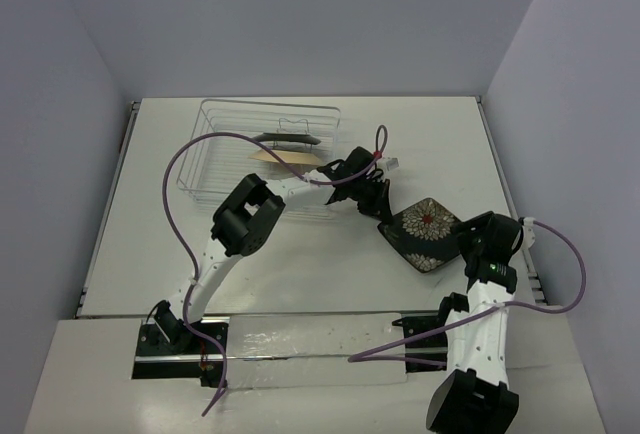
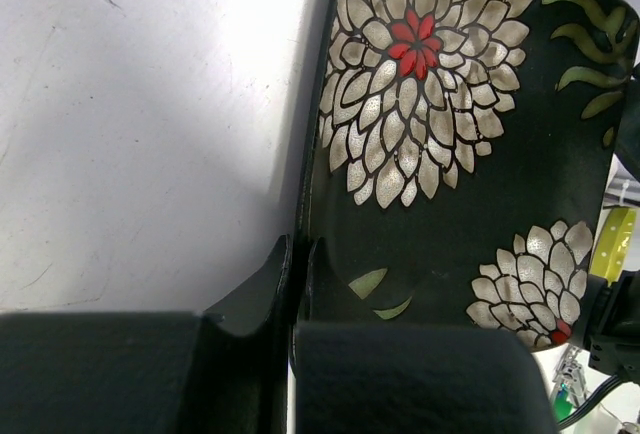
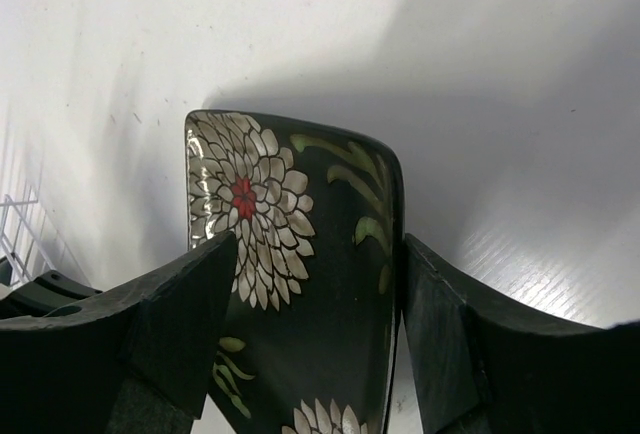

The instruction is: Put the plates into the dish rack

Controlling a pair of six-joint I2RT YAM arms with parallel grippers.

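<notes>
Black plate (image 1: 428,232) near wire dish rack (image 1: 205,149)

The white bench (image 1: 130,244) carries a wire dish rack (image 1: 205,154), standing in the upper middle of the frame.

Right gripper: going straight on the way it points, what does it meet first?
Probably the black flowered plate, lying between the fingers of the right gripper; past it, the table. Depth is unclear.

I log: left black-and-white arm (image 1: 225,254) bent, reaching right, left black two-finger gripper (image 2: 297,254) pinching black square flowered plate (image 2: 450,154) rim; right gripper (image 3: 318,254) jaws apart, straddling it.
</notes>
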